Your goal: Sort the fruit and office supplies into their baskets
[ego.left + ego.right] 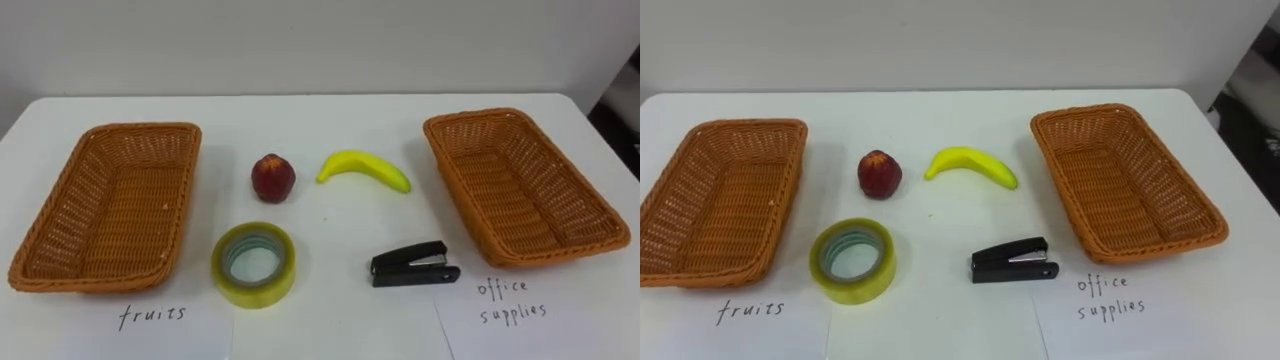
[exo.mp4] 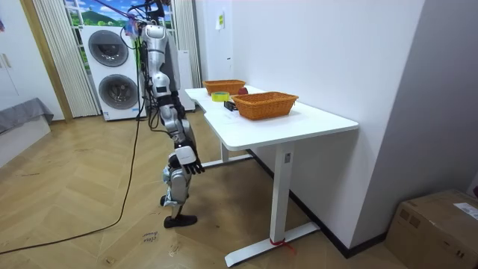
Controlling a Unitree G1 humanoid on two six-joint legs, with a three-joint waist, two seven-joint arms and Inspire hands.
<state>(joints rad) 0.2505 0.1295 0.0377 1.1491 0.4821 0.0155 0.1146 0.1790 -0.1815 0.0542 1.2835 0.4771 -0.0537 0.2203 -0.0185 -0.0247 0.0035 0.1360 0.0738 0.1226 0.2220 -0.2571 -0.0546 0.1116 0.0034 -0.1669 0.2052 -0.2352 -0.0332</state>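
Fingers of right hand (image 2: 187, 160) hang loose, empty. Staged for sorting between orange wicker fruits basket (image 1: 140, 128) and office-supplies basket (image 1: 478, 115): dark red apple (image 1: 272, 177), yellow banana (image 1: 365, 168), yellow tape roll (image 1: 253, 264), black stapler (image 1: 414, 265).

Silvery-white body, black joints, dark hand (image 2: 188, 160), black trailing cable.

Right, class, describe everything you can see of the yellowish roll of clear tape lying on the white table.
The yellowish, see-through roll of tape lies flat on the white table, its hole facing up. Its inner core looks pale blue-green. It sits toward the robot's side, in front of the dark red apple, left of the black stapler and right of the left woven basket. Only the table seems to touch it.
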